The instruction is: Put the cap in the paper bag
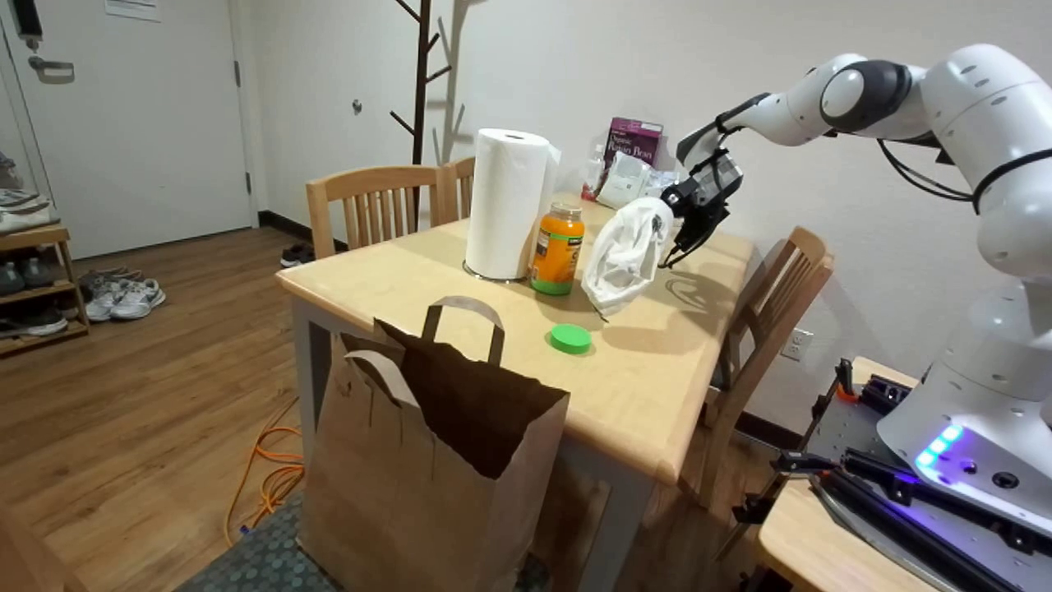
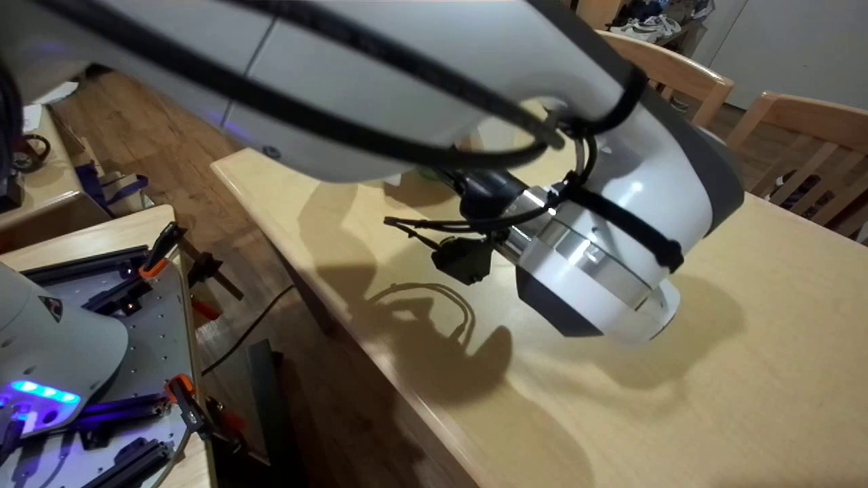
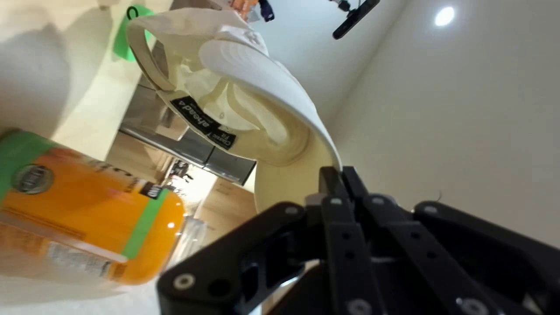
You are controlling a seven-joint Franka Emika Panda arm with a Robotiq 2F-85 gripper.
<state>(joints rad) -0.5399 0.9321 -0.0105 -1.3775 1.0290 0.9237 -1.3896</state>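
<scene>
A white baseball cap (image 1: 626, 255) hangs in the air over the table, beside the orange bottle. In the wrist view the inside of the cap (image 3: 210, 96) faces the camera, with a black label and a strap loop. My gripper (image 3: 341, 177) is shut on the edge of the cap's brim. In an exterior view the gripper (image 1: 672, 204) is at the upper right end of the cap, and the cap slants down and left from it. The brown paper bag (image 1: 394, 477) stands upright with its top open and handles up, in front of the table on a chair seat.
An orange bottle (image 1: 558, 251) and a paper towel roll (image 1: 508, 205) stand left of the cap. A green lid (image 1: 570, 338) lies on the table (image 1: 641, 386) between cap and bag. A purple box (image 1: 633, 140) and white packets stand at the far end. Wooden chairs surround the table.
</scene>
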